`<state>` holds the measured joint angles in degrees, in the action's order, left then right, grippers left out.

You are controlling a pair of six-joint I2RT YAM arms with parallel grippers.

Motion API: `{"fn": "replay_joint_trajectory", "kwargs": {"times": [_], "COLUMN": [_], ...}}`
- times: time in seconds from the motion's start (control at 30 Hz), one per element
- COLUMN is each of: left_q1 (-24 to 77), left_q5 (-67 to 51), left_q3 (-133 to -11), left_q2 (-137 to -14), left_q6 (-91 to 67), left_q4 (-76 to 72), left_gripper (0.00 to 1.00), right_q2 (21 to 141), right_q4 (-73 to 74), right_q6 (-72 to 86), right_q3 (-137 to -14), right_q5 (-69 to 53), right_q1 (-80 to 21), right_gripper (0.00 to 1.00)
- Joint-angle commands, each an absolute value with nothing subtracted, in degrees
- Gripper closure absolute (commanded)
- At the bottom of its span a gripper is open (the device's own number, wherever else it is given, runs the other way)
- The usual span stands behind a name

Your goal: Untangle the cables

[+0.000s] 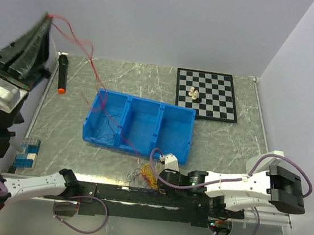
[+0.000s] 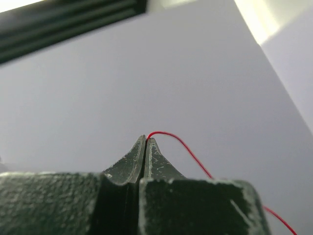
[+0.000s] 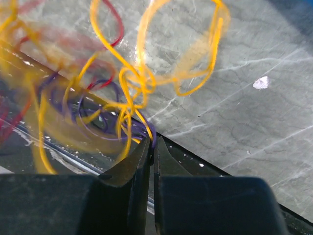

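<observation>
- Top external view: the left gripper (image 1: 47,18) is raised high at the far left, well above the table (image 1: 227,149). A red cable (image 1: 75,40) runs from its tips down across the blue bin (image 1: 147,101) toward the near edge.
- Left wrist view backs that up: fingers (image 2: 132,161) pressed together, the red cable (image 2: 181,144) nipped right at the tips and arcing off to the right.
- Down at the near edge, the tangle (image 1: 144,176) of yellow, red and dark loops sits just in front of the bin, right against the right gripper (image 1: 158,174).
- Right wrist view: the right gripper (image 3: 151,143) is closed tight on the bunch's lower strands. A yellow cable (image 3: 132,83) and, it seems, a purple strand (image 3: 149,129) are caught between the pads, and loose yellow loops fan out above.
- Step in hand, as I read it: one arm anchors the bunch while the other draws the red strand out lengthwise.
- The red end looks not yet free of the bunch.
- The next move calls for a slow, steady pull away from the anchor, with an eye on the knot in the yellow loops. A snatch could cinch it or drag the whole bunch along.
</observation>
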<state>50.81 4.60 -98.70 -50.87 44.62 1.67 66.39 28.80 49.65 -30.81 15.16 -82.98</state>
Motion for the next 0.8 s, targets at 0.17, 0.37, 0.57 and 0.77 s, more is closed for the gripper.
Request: {"fn": "replay_joint_trajectory", "kwargs": {"times": [0.17,0.37,0.57,0.77], "left_q1": [50.7,50.7,50.7,50.7], "left_q5": [3.5,1.1,5.1,8.5], "left_q3": [-106.3,-100.5,-98.5,-91.9], "left_q2": [-60.3,-59.2,-59.1,-58.5], "left_q6": [51.1,49.7,42.7,41.2], "left_q4": [-21.3,-18.8,-15.6,-14.4], "left_gripper": [0.99,0.99,0.99,0.99], "right_q2": [69.4,66.7,61.7,55.5], "right_q4": [29.6,28.6,27.9,26.0], "right_q6": [49.3,49.4,49.0,47.8], "right_q3": [-32.4,-30.6,-29.1,-27.3], "right_q5": [13.4,13.7,14.5,15.6], "right_q1": [-82.8,-82.8,-82.8,-82.8], "right_gripper": [1.00,1.00,1.00,1.00]}}
